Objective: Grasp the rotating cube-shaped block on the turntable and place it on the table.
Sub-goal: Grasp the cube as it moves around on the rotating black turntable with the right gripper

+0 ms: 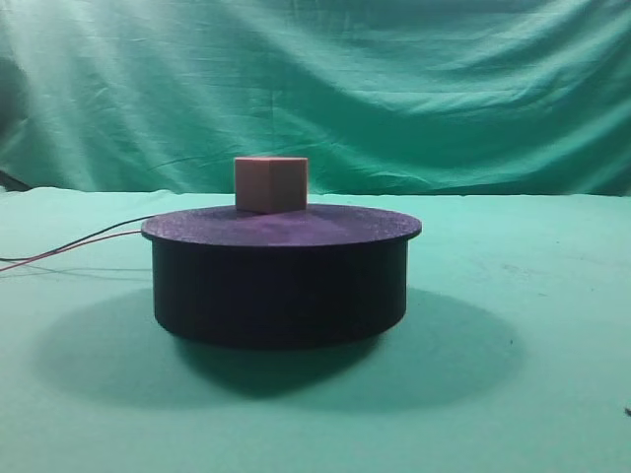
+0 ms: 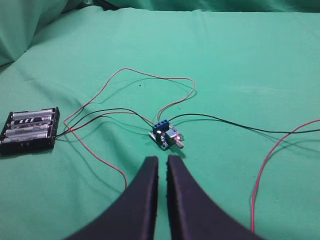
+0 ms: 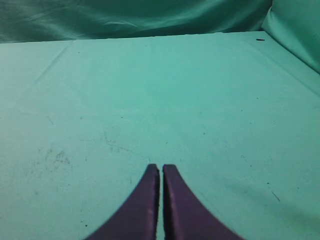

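Probably light and rigid, matte cube-shaped block [image 1: 270, 184] atop turntable [image 1: 281, 281]: best pinched across opposite flat faces; left gripper [image 2: 162, 161] and right gripper [image 3: 161, 168] both closed, empty.

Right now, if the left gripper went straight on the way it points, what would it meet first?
Probably the small circuit board with its wires, lying on the green table just ahead of the left gripper. The tips look shut, and depth is unclear, so it might pass above the board.
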Controlling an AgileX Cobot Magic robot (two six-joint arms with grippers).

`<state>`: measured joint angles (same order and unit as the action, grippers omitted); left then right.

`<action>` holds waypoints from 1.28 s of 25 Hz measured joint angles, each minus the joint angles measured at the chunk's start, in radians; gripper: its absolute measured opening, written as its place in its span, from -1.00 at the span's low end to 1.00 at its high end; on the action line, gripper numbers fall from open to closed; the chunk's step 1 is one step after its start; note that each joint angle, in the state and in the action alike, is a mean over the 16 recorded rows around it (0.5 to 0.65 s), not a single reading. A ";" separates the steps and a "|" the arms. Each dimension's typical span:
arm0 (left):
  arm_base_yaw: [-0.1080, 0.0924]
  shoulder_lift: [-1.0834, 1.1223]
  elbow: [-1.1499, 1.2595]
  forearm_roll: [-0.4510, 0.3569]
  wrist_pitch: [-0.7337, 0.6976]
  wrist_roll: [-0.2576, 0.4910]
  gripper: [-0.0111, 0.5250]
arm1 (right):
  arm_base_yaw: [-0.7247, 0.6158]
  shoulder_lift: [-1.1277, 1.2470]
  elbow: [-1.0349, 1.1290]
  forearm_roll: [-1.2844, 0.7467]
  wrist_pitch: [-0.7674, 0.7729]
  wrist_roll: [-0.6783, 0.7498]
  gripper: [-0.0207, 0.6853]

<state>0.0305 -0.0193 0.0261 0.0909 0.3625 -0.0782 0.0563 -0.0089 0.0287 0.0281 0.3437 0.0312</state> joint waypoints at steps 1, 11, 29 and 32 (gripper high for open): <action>0.000 0.000 0.000 0.000 0.000 0.000 -0.96 | 0.000 0.000 0.000 0.004 -0.017 0.002 -0.94; 0.000 0.000 0.000 0.000 0.000 0.000 -0.96 | 0.001 0.033 -0.034 0.068 -0.213 0.017 -0.94; 0.000 0.000 0.000 0.000 0.000 0.000 -0.96 | 0.137 0.525 -0.359 0.328 0.033 -0.179 -0.94; 0.000 0.000 0.000 0.000 0.000 0.000 -0.96 | 0.229 0.643 -0.408 0.366 0.055 -0.260 -0.94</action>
<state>0.0305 -0.0193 0.0261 0.0909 0.3625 -0.0782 0.2858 0.6342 -0.3797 0.3945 0.3991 -0.2287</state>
